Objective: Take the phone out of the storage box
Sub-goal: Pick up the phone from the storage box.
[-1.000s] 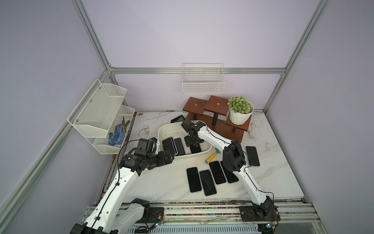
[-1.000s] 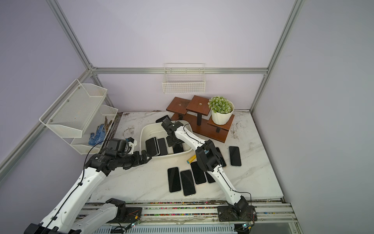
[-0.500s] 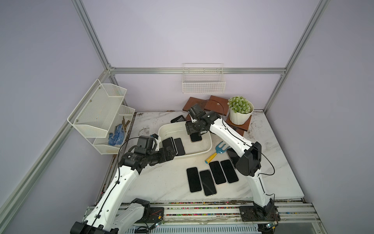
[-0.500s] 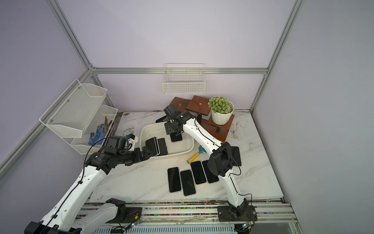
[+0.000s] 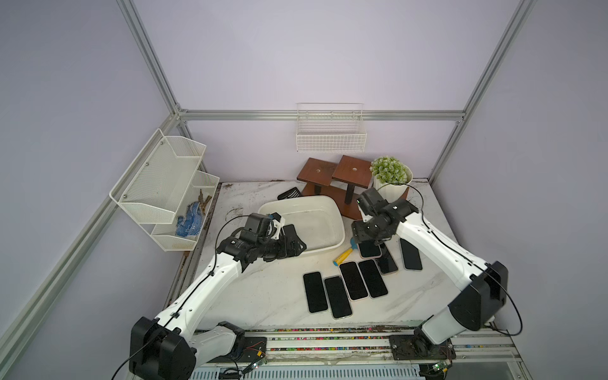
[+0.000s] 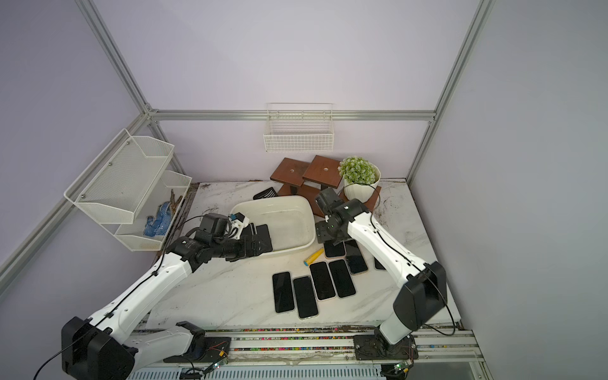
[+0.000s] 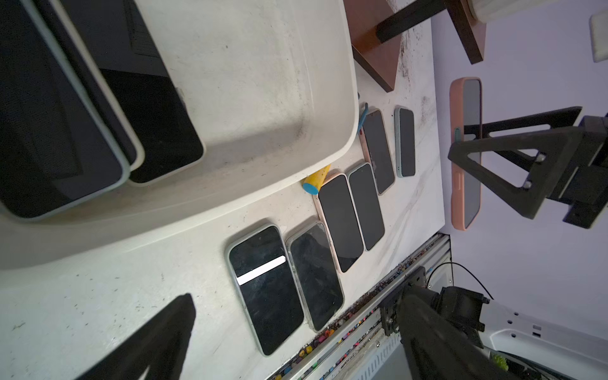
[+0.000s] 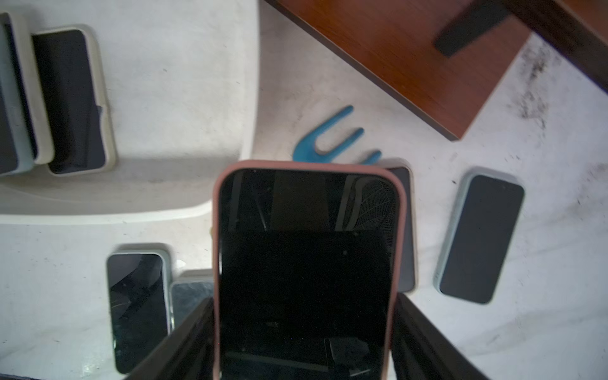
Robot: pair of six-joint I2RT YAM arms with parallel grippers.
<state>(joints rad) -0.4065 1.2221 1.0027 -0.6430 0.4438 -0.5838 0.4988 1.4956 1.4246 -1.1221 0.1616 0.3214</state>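
With the right pincer (image 5: 367, 240) holding the pink phone (image 8: 306, 210) and the left pincer (image 5: 291, 245) wide open, you should lower it flat onto bare table (image 5: 421, 289), not onto other phones (image 5: 353, 280).

Light was bright, flat, from overhead. Shadows were soft: a faint grey band lay inside the storage box (image 7: 256, 82) wall. Both top views were sharp, with frame rails (image 5: 322, 115) straight right to the edges. The right wrist view was smeared; wooden stand (image 8: 411, 59) and blue fork (image 8: 306, 151) were soft. The pink-cased phone (image 8: 306, 263) mirrored dark reflections; a white glare stripe crossed one bench phone (image 7: 265, 289).
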